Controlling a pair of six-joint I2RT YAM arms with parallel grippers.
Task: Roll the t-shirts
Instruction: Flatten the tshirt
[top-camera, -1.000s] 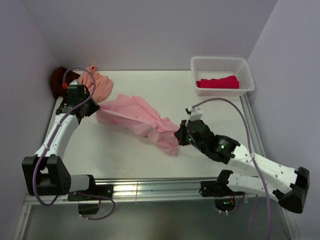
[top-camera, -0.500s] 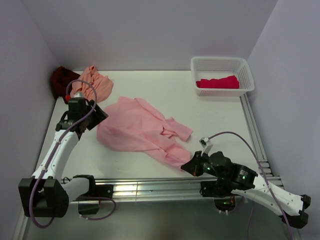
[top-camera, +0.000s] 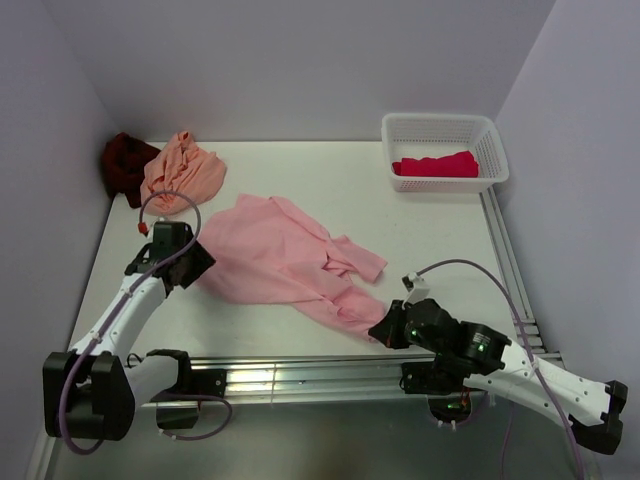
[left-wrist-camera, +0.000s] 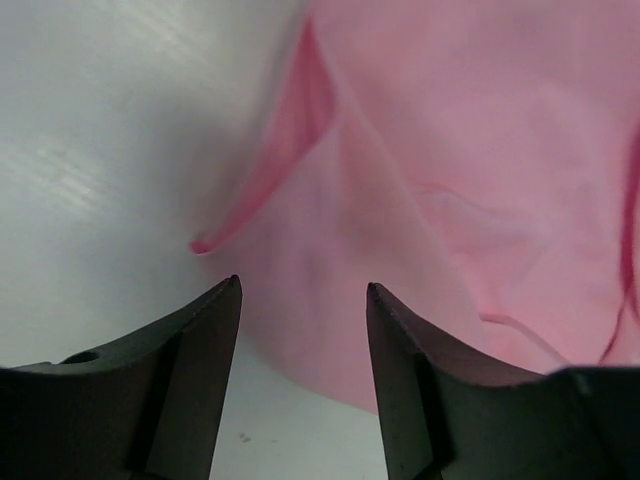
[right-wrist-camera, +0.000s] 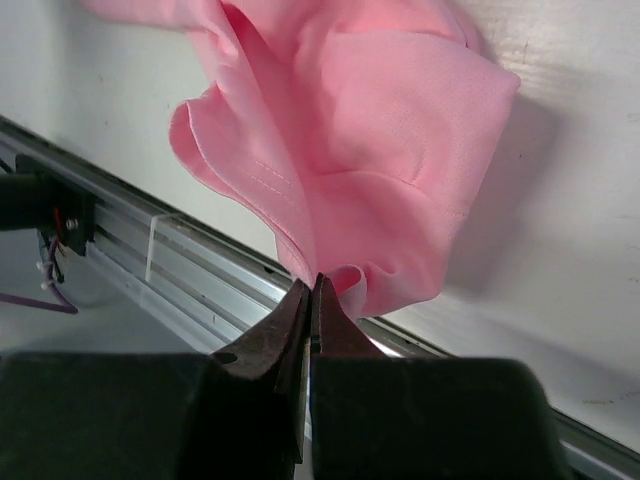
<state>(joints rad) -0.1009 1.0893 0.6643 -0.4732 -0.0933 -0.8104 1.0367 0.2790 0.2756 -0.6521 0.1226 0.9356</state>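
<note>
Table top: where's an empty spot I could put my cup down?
Bare table lies between the pink t-shirt and the basket, and along the far edge between the peach t-shirt and basket. Crowded: the far-left corner, with the maroon t-shirt too, and near the right gripper.

My right gripper (right-wrist-camera: 311, 283), pinching the hem of the soft light pink cloth t-shirt (top-camera: 290, 260), now sits by the near aluminium rail (top-camera: 300, 372) instead of mid-table. The shirt lies spread flatter, no longer stretched in a bunch. My left gripper (left-wrist-camera: 303, 285), jaws apart, is nearer me, away from the crumpled peach-orange cloth t-shirt (top-camera: 183, 172).
</note>
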